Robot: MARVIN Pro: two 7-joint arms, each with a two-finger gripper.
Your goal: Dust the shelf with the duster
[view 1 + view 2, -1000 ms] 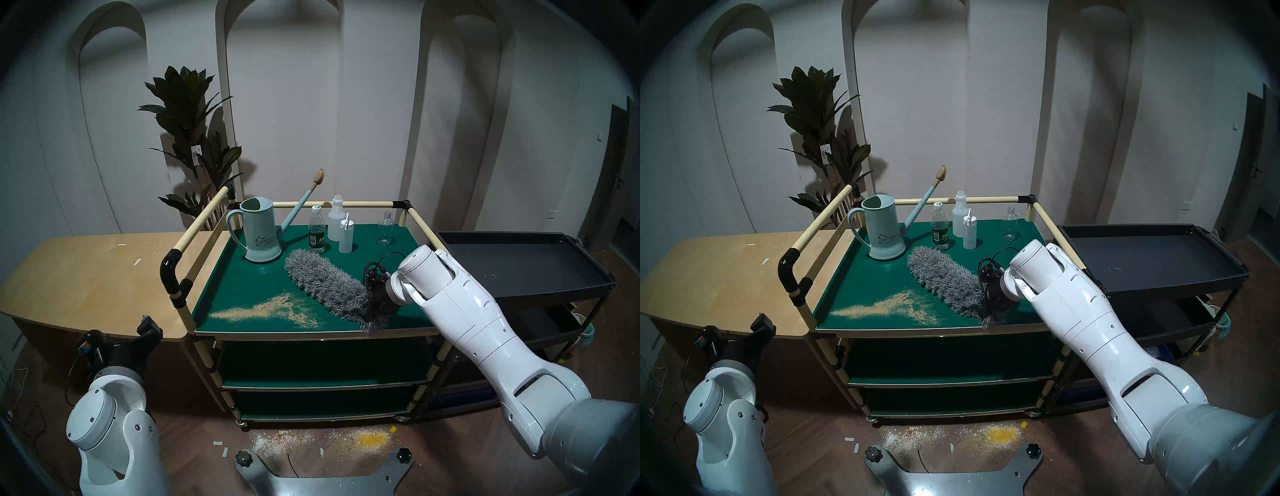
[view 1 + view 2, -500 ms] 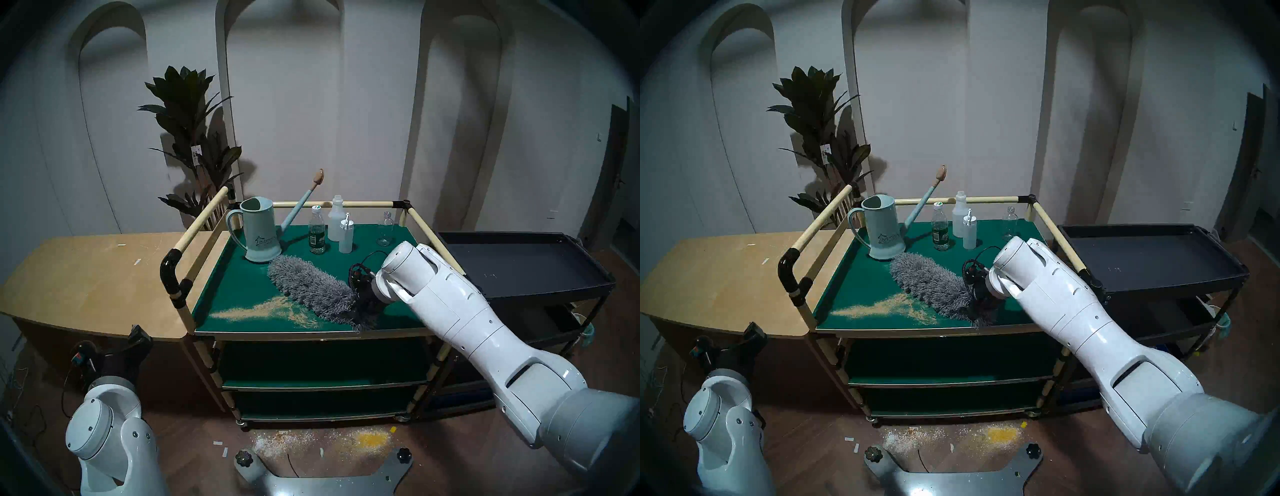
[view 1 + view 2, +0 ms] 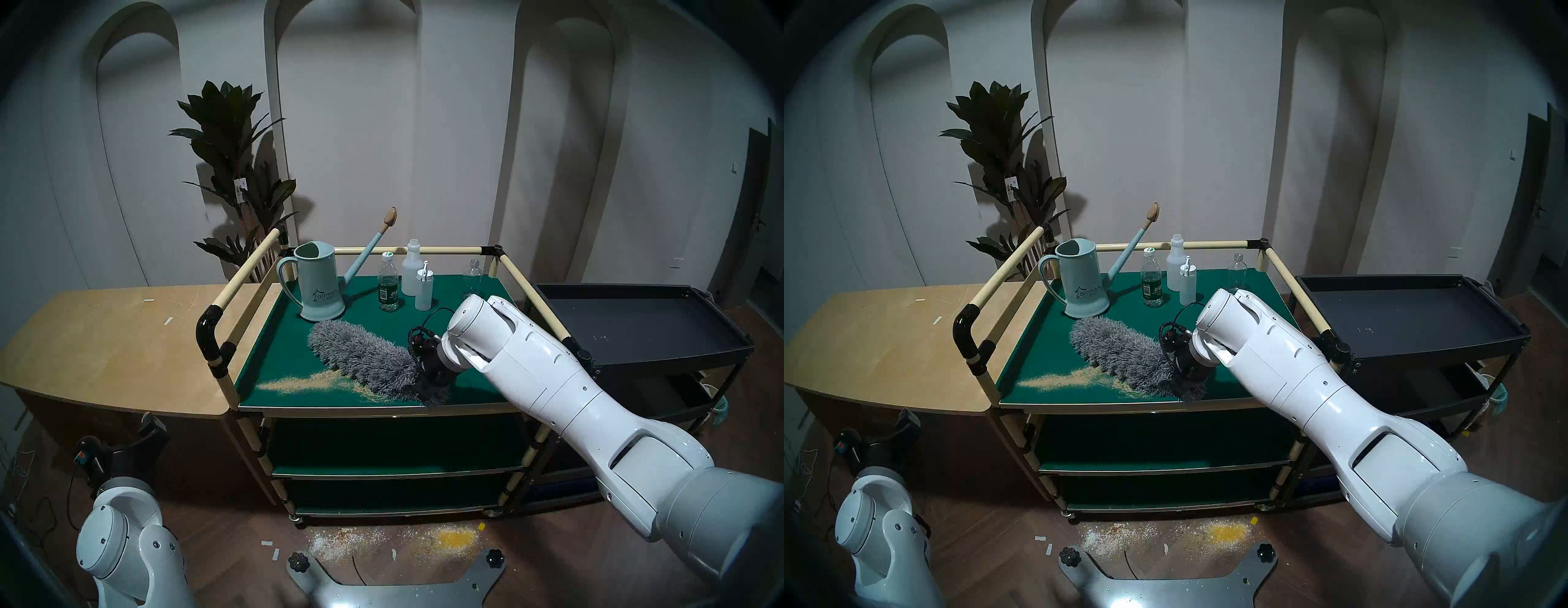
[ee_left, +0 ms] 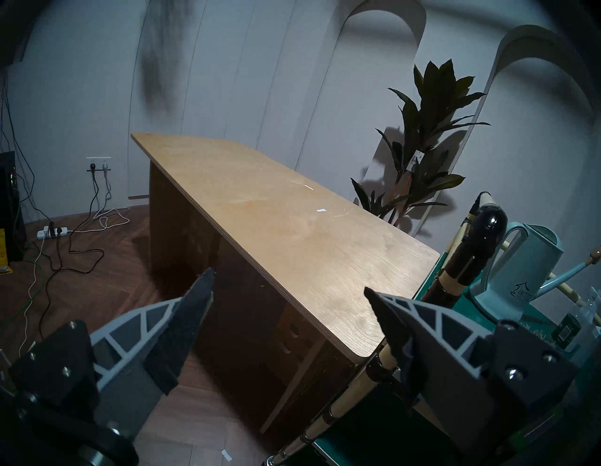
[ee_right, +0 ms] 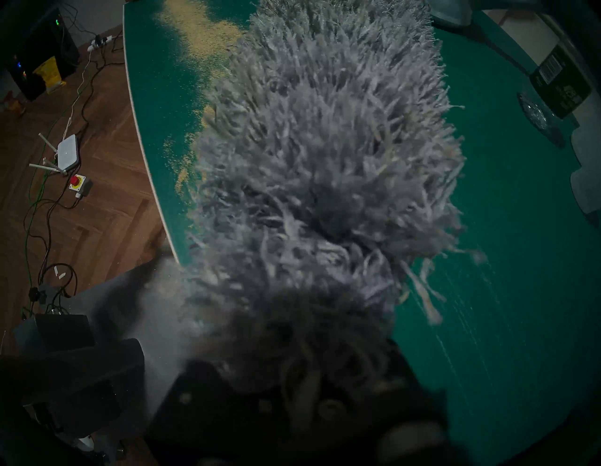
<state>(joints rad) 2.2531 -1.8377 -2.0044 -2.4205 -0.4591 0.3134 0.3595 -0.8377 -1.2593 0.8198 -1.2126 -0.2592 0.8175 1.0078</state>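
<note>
The shelf (image 3: 280, 352) is a three-tier rack with green boards and cream rails. A streak of sandy dust (image 3: 297, 382) lies along the front left of its top board (image 3: 1038, 348). The grey fluffy duster (image 3: 365, 361) lies flat on that board, with its tip near the watering can and its left side over the dust (image 5: 195, 22). My right gripper (image 3: 426, 382) is shut on the duster's near end (image 5: 325, 146), its fingers buried in the fibres. My left gripper (image 4: 287, 282) hangs open and empty, above the height of the wooden counter and in front of it, left of the shelf.
At the back of the top board stand a pale blue watering can (image 3: 320, 293), a green-labelled bottle (image 3: 388, 288), two white bottles (image 3: 410, 271) and a clear glass bottle (image 3: 471, 284). A black tray cart (image 3: 636, 322) adjoins on the right, a wooden counter (image 3: 106, 339) on the left. Powder lies on the floor (image 3: 382, 543).
My right arm has swept the duster leftward across the top board, onto the right end of the dust streak. My left arm has sunk lower and to the left.
</note>
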